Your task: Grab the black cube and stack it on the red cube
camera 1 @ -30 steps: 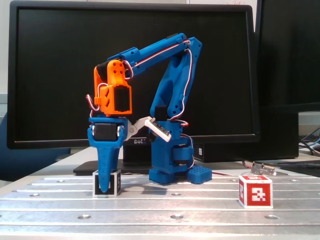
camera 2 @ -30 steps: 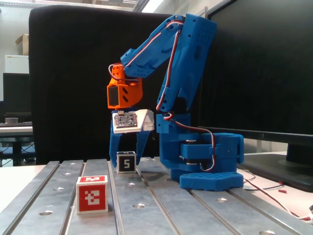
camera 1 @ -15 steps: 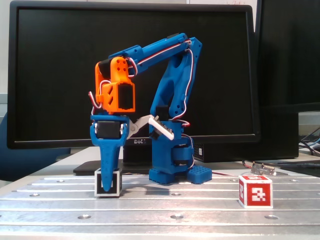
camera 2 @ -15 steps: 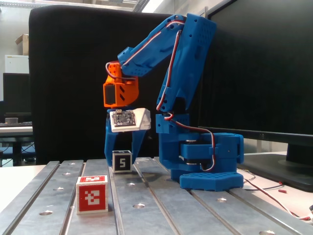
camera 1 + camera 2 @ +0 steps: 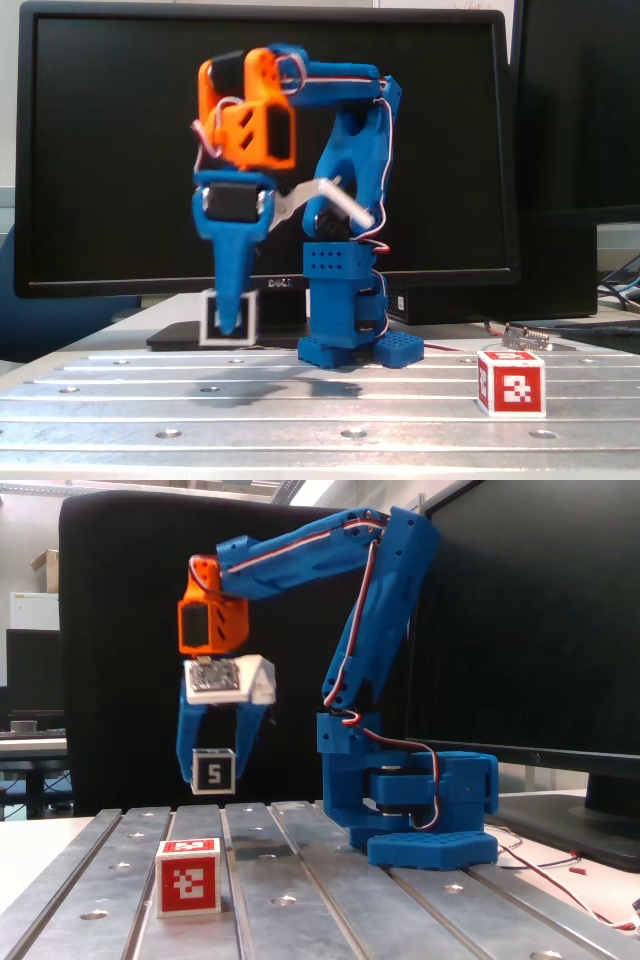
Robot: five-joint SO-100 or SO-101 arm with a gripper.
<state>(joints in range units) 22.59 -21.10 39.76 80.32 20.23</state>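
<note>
From here I read the gripper (image 5: 213,770) as clenched on the black cube (image 5: 214,771): in a fixed view the cube hangs at centre left of the frame, pinched between the two blue fingers (image 5: 190,745), its "5" face toward the camera, clear of the slotted metal table (image 5: 300,880). That view lets me see both fingers flanking the cube, and the white camera block (image 5: 228,679) under the orange wrist (image 5: 210,623).

In the other fixed view, one blue finger (image 5: 232,270) covers the cube's middle, so I see only the white-and-black border of the black cube (image 5: 248,322) around it at lower left of centre, slightly blurred; the gripper (image 5: 230,322) points straight down. A faint shadow lies on the table (image 5: 100,400) below it.

The red cube (image 5: 188,877) sits on the table at lower left in one view, nearer the camera than the lifted cube. In the other, the red cube (image 5: 511,381) stands at lower right, well apart from the gripper. Dark monitors (image 5: 100,150) fill the background.
</note>
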